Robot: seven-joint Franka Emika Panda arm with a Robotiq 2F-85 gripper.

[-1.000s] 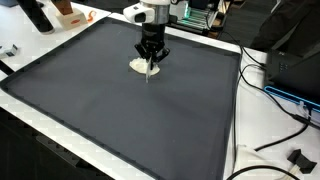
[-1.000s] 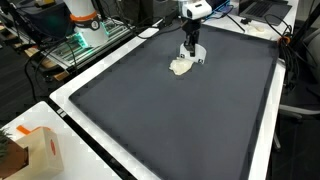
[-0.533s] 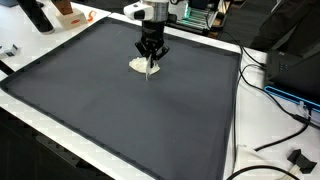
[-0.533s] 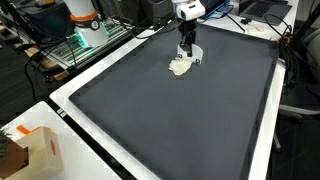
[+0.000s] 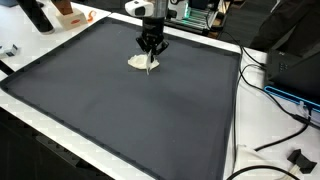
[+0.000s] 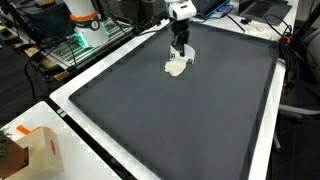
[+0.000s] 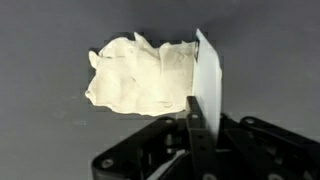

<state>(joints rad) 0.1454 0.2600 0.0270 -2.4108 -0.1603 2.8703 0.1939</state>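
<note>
**A:** What takes up most of the scene?

**B:** A big dark mat (image 5: 130,115) fills nearly the whole top of a white table (image 5: 249,112). The table shows only as a pale border around the mat.

**A:** And off the mat?

**B:** In an exterior view a dark case (image 5: 296,68) sits on one side, with cables (image 5: 283,95) trailing across the white border beside it. In an exterior view an orange-and-white box (image 6: 38,150) stands at the near corner of the table. All of these lie outside the mat's edge, well apart from the arm.

**A:** Where is the gripper?

**B:** The gripper (image 5: 151,60) hangs straight down over the far part of the mat, close to its far edge. Both exterior views show it upright, right above a small pale heap.

**A:** What is the heap?

**B:** It is a flattened lump of cream dough (image 7: 140,75) lying on the mat. Its bulk spreads to one side of the fingers rather than under them.

**A:** Are the fingers wide or narrow?

**B:** They are drawn together. In the wrist view a thin white scraper (image 7: 208,85) at the dough's edge stands up on end, pinched between them. The dough rests on the mat.
</note>
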